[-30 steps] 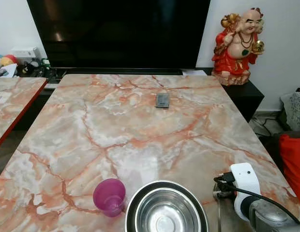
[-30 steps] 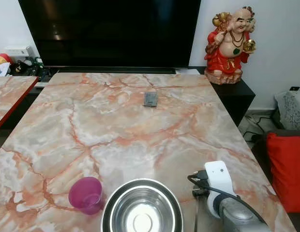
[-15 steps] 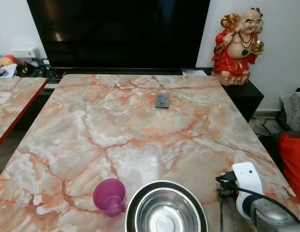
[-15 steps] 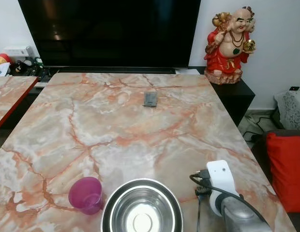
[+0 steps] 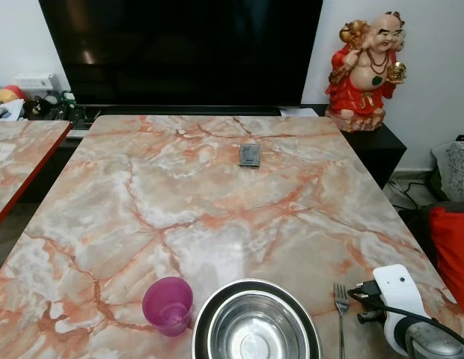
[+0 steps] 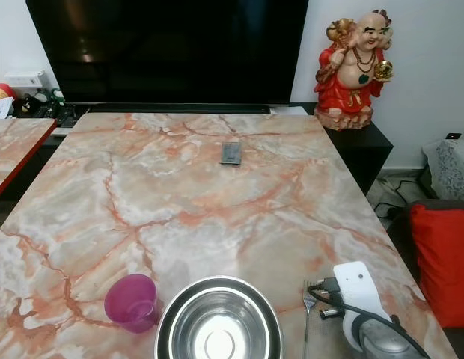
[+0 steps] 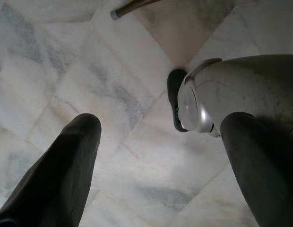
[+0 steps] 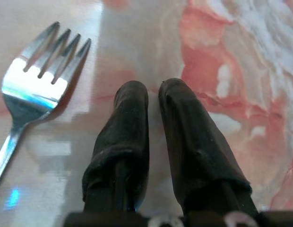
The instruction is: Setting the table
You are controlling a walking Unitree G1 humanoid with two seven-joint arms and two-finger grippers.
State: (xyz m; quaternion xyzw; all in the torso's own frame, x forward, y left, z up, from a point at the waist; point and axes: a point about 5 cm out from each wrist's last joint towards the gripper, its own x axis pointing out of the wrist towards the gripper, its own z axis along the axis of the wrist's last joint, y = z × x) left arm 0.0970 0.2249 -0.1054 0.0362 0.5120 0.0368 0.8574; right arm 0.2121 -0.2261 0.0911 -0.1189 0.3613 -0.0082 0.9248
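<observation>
The fork (image 8: 28,90) is lying flat on the table (image 5: 217,187) just right of the bowl (image 5: 256,321), beside the right gripper (image 8: 153,94), whose nearly closed empty jaws are risking nudging it askew.

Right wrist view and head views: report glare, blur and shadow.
Right wrist view: the fork carries a bright glare patch and the right pincer is soft, close to the lens. Left eye view: sharp, with pale sheen on the marble table. Left wrist view: left pincer dark, blurred over floor tiles.

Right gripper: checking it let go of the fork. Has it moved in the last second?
Yes. The right gripper has drawn back rightward, away from the bowl, leaving the fork on the table.
</observation>
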